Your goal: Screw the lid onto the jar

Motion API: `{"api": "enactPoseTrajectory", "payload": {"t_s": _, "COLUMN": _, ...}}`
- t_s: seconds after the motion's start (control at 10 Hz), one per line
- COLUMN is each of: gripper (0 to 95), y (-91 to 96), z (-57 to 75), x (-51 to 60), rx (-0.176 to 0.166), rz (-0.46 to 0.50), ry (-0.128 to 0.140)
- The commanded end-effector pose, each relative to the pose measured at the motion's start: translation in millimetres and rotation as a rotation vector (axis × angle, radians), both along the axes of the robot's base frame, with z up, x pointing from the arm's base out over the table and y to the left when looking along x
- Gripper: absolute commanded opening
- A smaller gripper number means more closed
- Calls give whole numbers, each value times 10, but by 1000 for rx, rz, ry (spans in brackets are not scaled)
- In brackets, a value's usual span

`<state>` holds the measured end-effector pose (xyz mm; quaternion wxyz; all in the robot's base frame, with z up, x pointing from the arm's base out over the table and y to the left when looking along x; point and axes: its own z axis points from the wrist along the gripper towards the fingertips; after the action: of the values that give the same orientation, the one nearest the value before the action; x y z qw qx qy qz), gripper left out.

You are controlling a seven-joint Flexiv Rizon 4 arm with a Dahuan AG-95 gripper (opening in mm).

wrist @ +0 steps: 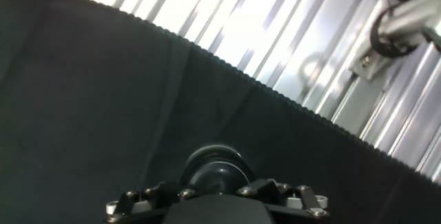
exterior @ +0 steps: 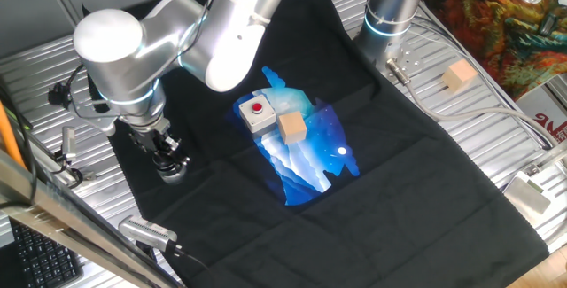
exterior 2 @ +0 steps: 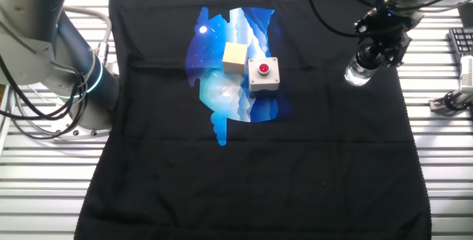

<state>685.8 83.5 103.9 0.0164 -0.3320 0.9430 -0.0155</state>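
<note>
The jar [exterior: 174, 174] is a small clear glass cylinder standing on the black cloth near its left edge; it also shows in the other fixed view [exterior 2: 357, 73]. My gripper [exterior: 165, 152] stands right over it, fingers pointing down, also seen in the other fixed view [exterior 2: 381, 51]. The fingers close around the black lid [wrist: 215, 171], which sits on top of the jar. In the hand view the lid is a dark round cap just ahead of the hand. Its white piece is hidden.
A grey box with a red button [exterior: 257, 112] and a tan wooden cube [exterior: 291, 128] sit on the blue print mid-cloth. A second wooden cube [exterior: 459, 76] lies on the slatted metal table at the far right. The cloth edge and metal brackets [wrist: 386, 34] are close by.
</note>
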Motion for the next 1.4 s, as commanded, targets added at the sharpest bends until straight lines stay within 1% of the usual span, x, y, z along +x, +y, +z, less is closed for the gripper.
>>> {"api": "enactPoseTrajectory", "payload": {"t_s": 0.1, "gripper": 760, "y": 18, "z": 14, "x": 11, "rx": -9, "rz": 333, "ry": 11}}
{"api": "enactPoseTrajectory", "payload": {"t_s": 0.2, "gripper": 760, "y": 23, "z": 18, "x": 16, "rx": 1, "rz": 447, "ry": 10}}
{"api": "enactPoseTrajectory", "payload": {"t_s": 0.3, "gripper": 760, "y": 24, "z": 20, "x": 16, "rx": 6, "rz": 496, "ry": 13}}
{"api": "enactPoseTrajectory", "payload": {"t_s": 0.4, "gripper": 760, "y": 25, "z": 19, "x": 16, "rx": 15, "rz": 612, "ry": 9}}
{"api": "enactPoseTrajectory", "payload": {"t_s": 0.5, "gripper": 760, "y": 30, "z": 19, "x": 16, "rx": 13, "rz": 711, "ry": 7}}
{"api": "enactPoseTrajectory", "payload": {"t_s": 0.6, "gripper": 760, "y": 32, "z": 18, "x": 16, "rx": 12, "rz": 733, "ry": 7}}
{"api": "enactPoseTrajectory", "payload": {"t_s": 0.7, "gripper": 760, "y": 32, "z": 19, "x": 16, "rx": 7, "rz": 851, "ry": 8}}
{"api": "enactPoseTrajectory", "payload": {"t_s": 0.9, "gripper": 760, "y": 38, "z": 17, "x": 16, "rx": -1, "rz": 984, "ry": 17}}
{"api": "enactPoseTrajectory", "payload": {"t_s": 1.1, "gripper": 760, "y": 41, "z": 16, "x": 16, "rx": 1, "rz": 1071, "ry": 21}}
{"api": "enactPoseTrajectory", "payload": {"t_s": 1.3, "gripper": 760, "y": 54, "z": 12, "x": 16, "rx": 0, "rz": 1108, "ry": 24}}
{"api": "enactPoseTrajectory", "payload": {"t_s": 1.4, "gripper": 760, "y": 64, "z": 9, "x": 15, "rx": -3, "rz": 1112, "ry": 32}}
